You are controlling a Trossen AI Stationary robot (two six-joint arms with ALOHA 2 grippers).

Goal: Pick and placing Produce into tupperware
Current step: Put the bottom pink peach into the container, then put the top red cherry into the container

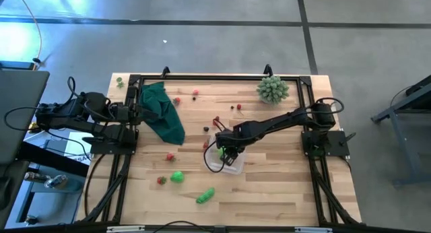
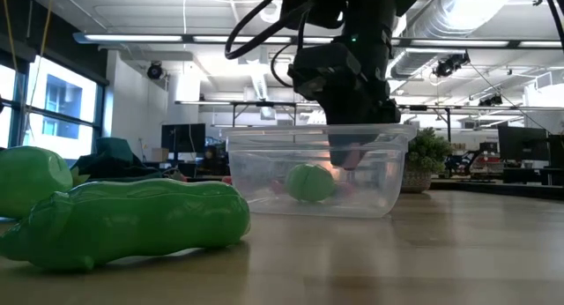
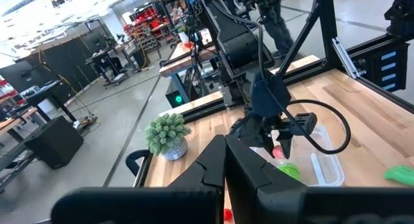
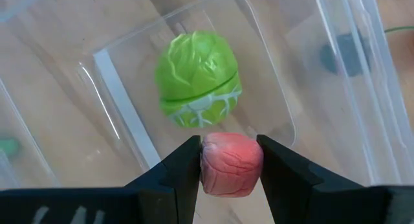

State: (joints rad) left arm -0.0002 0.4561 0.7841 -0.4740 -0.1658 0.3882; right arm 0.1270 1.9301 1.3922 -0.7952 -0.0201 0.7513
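Here the left pincer (image 1: 138,110) rests pressed together at the worktop's (image 1: 269,192) left edge. Further right, the right pincer (image 4: 228,160) clamps a pink produce piece (image 4: 231,164) above the tupperware (image 1: 225,159), beside a green cabbage (image 4: 197,78). Released carelessly, the piece might bounce off the cabbage and out.

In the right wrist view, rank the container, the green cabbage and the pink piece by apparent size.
1. tupperware
2. green cabbage
3. pink piece, gripped by the right gripper; it sits nearer the camera, so its true size is smaller still.
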